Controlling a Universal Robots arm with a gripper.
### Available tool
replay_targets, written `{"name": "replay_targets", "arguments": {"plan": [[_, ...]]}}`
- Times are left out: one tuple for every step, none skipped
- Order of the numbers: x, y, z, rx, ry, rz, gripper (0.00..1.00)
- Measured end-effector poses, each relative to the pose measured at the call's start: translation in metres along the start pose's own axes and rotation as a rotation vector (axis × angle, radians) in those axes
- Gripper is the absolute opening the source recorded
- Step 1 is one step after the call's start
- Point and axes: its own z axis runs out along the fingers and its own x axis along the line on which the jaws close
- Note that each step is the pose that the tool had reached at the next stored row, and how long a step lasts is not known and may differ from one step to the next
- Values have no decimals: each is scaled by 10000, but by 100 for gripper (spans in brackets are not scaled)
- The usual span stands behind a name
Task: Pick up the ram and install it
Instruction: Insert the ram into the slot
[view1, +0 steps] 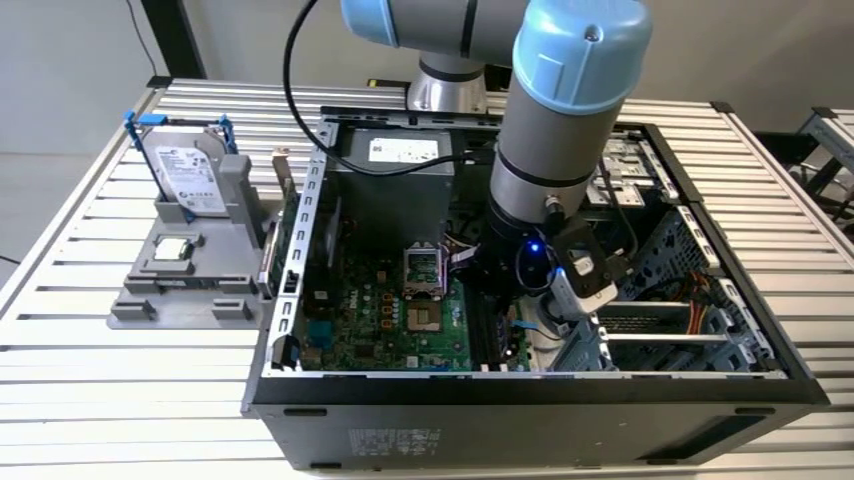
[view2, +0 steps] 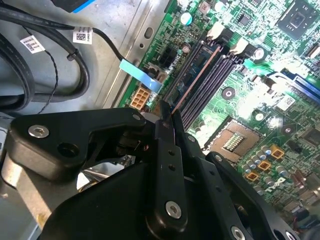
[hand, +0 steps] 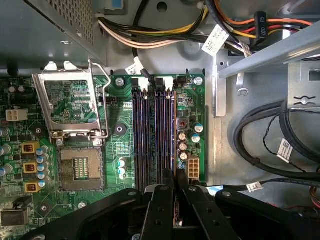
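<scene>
Black matte fingers pinch thin ram above ribbed slots.

Arm reaches down into open computer case on slatted table, over green motherboard. Grey holder beside case, toward the exterior view's left, carries hard drive and processor chip.

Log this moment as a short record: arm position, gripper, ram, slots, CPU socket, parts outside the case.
arm: reaching down into the open computer case
gripper: shut on the ram, above the memory slots
ram: thin stick seen edge-on, lying along the slots, at or in one of them
memory slots: parallel dark slots beside the CPU socket
CPU socket: empty, retention frame open
outside the case: hard drive and processor chip on a grey holder
</scene>
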Motion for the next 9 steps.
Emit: {"name": "replay_targets", "arguments": {"plan": [[-3, 0, -1, -1, 1, -12, 0], [-7, 0, -3, -2, 5, -24, 0], [-7, 0, -3, -1, 7, -41, 0], [-7, 0, -4, 1, 8, -91, 0], [-7, 0, -4, 1, 8, -158, 0], [-7, -1, -5, 1, 9, -204, 0], [-7, -1, -5, -2, 9, -252, 0], [-7, -1, -5, -2, 10, -292, 0], [-7, -1, -5, -1, 10, -320, 0]]}}
